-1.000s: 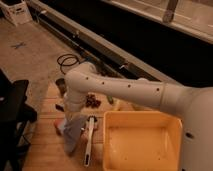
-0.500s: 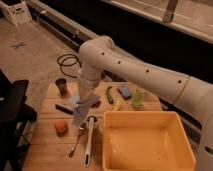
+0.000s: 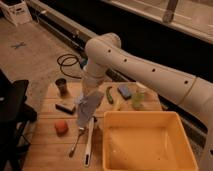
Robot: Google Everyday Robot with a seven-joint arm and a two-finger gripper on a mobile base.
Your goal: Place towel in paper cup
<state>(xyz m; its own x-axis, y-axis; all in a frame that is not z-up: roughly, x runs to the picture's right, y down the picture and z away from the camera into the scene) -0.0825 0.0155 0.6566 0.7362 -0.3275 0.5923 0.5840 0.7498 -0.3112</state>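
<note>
Hangs limp from the gripper (image 3: 90, 95) above the desk (image 3: 45, 150), jaws clamped on the top of the towel (image 3: 86, 111), near the paper cup (image 3: 61, 86); likely soft, light, floppy, best pinched high.

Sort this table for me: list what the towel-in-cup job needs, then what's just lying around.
Job: towel, hanging from the claw above the table; cup at the back left.
Lying about: yellow tub, orange lump, spoon, green vegetable, blue sponge, black block.
</note>
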